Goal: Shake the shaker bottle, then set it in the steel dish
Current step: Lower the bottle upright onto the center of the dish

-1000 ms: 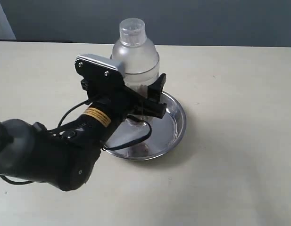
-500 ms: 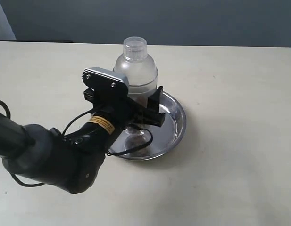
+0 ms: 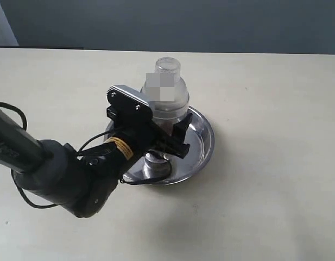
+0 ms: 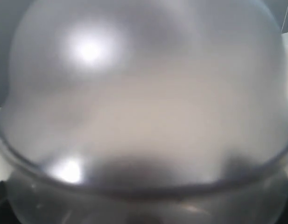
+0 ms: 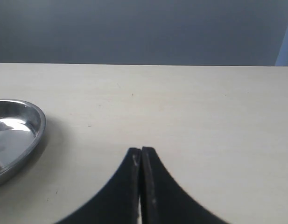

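Table [image 3: 276, 179] is pale cream, matte and plain, running back to a dark grey-blue wall [image 3: 221, 24]. My left gripper [image 3: 166, 129] is clamped across the lower body of the bottle [image 3: 168, 95], which stands upright between the jaws, over the dish [image 3: 206, 142]. I can't quite tell whether its base touches the steel. My right gripper [image 5: 141, 158] has its fingers pressed together, well above the table, with the dish's rim off to one side.

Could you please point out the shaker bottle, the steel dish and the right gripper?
shaker bottle [image 3: 179, 104]: exterior view, frosted domed shoulder.
steel dish [image 3: 205, 142]: exterior view, bare inner wall.
right gripper [image 5: 141, 151]: right wrist view, between closed fingertips.
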`<act>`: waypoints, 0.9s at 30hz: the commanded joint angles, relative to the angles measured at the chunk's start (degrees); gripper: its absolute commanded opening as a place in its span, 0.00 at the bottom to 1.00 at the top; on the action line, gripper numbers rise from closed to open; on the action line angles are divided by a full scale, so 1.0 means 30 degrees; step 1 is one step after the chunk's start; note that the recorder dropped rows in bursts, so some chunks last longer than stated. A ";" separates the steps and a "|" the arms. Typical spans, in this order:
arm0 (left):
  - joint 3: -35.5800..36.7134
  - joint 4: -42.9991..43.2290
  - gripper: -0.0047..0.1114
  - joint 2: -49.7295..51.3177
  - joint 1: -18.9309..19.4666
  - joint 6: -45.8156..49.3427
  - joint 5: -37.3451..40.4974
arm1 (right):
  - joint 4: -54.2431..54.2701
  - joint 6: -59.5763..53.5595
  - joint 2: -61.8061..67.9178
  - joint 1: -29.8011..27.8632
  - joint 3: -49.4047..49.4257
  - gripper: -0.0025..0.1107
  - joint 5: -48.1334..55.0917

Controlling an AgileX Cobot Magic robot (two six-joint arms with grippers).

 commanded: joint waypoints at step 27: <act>-0.0935 -0.0933 0.55 0.1007 0.0108 -0.0024 -0.1029 | -0.0022 -0.0005 -0.0072 0.0035 0.0022 0.02 -0.0229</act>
